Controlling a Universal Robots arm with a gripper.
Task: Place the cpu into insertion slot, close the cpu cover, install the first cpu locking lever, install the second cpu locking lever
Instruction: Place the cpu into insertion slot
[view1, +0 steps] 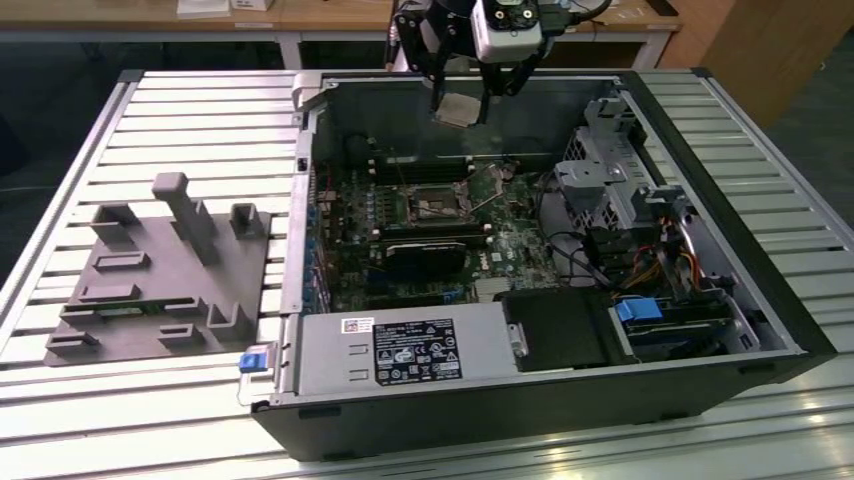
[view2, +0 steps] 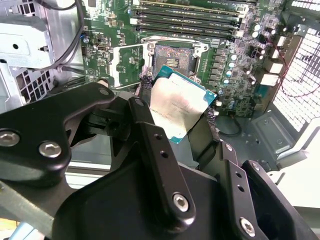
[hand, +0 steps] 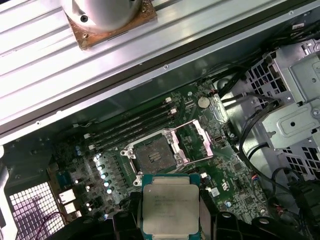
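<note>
**CPU aloft, socket open below**

The jaws are clenched on the cpu (view1: 458, 110), and it hangs tilted, high over the open computer case (view1: 534, 410) and well above the motherboard (view1: 441, 245). In the second wrist view a black finger (view2: 150, 130) presses on one edge of the cpu (view2: 177, 107), with its partner on the opposite edge. The silvery top faces the camera and the green rim shows at the corners.

In the first wrist view the cpu (hand: 169, 205) sits square between the jaws. Beyond it lies the cpu socket (hand: 152, 156), dark contact field exposed — cpu and socket well apart. The cpu cover (hand: 196, 142) is swung open off the socket and rests just beside it, its square cut-out showing the green board through it. Memory slots (hand: 132, 125) run along another side of the socket.

In the exterior view the case lies on its side on the slatted metal bench (view1: 200, 110). Its power supply (view1: 400, 350) is at the near edge, and a grey moulded fixture (view1: 160, 270) sits on the bench at the exterior view's left.
</note>
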